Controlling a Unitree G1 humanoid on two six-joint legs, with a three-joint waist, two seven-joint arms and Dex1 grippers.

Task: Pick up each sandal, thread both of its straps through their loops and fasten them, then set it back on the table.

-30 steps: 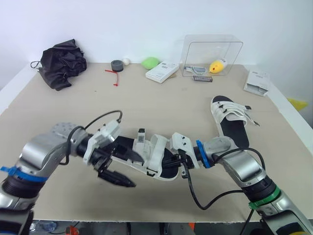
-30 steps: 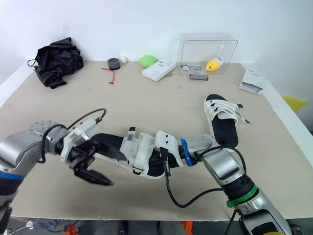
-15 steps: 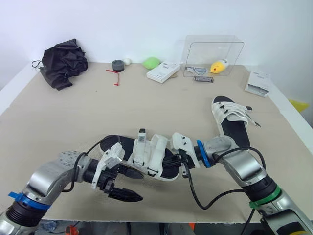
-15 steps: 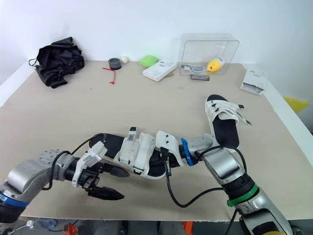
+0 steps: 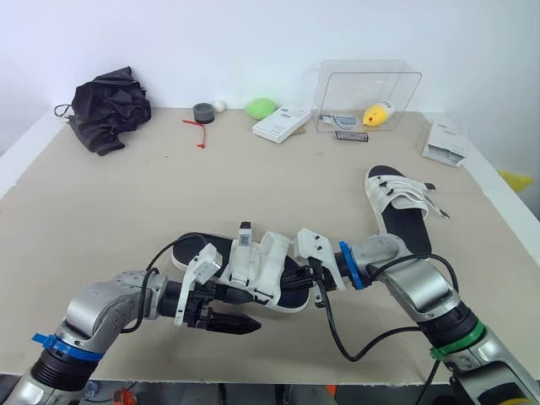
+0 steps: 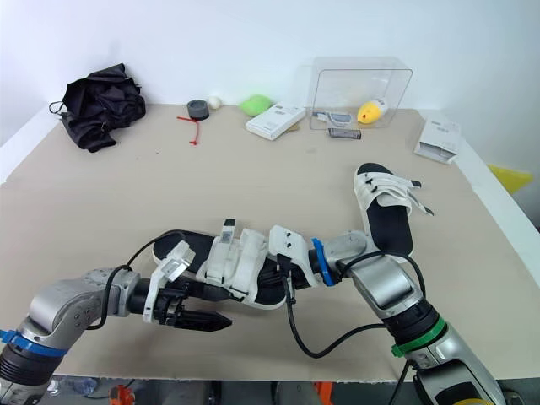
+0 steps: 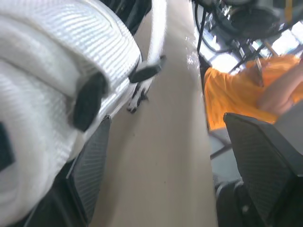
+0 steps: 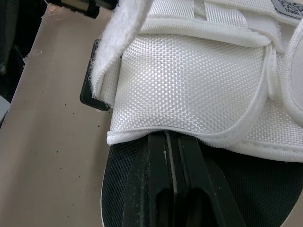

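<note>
One sandal (image 5: pixel 253 268), with a black footbed and white straps, lies near the table's front edge. My right gripper (image 5: pixel 314 278) reaches in from the sandal's right end. It is shut, with its fingers (image 8: pixel 161 189) pressed together and resting on the footbed, tucked under the front strap (image 8: pixel 189 90). My left gripper (image 5: pixel 239 312) lies low on the table along the sandal's near side, pointing right. It is open, with one finger (image 7: pixel 90 175) right beside the strap and its black loop (image 7: pixel 89 101). The second sandal (image 5: pixel 401 211) lies flat at the right, with both grippers clear of it.
At the back stand a black bundle (image 5: pixel 108 108), a tape roll (image 5: pixel 202 112), a red tie (image 5: pixel 197 128), a green lump (image 5: pixel 261 107), a white box (image 5: pixel 280 124) and a clear box (image 5: pixel 367 94). Another white box (image 5: pixel 445 142) lies far right. Someone in orange (image 7: pixel 246 94) is beyond the table.
My left gripper dropped almost straight down at the sandal's near side. The right gripper and both sandals stayed put.
</note>
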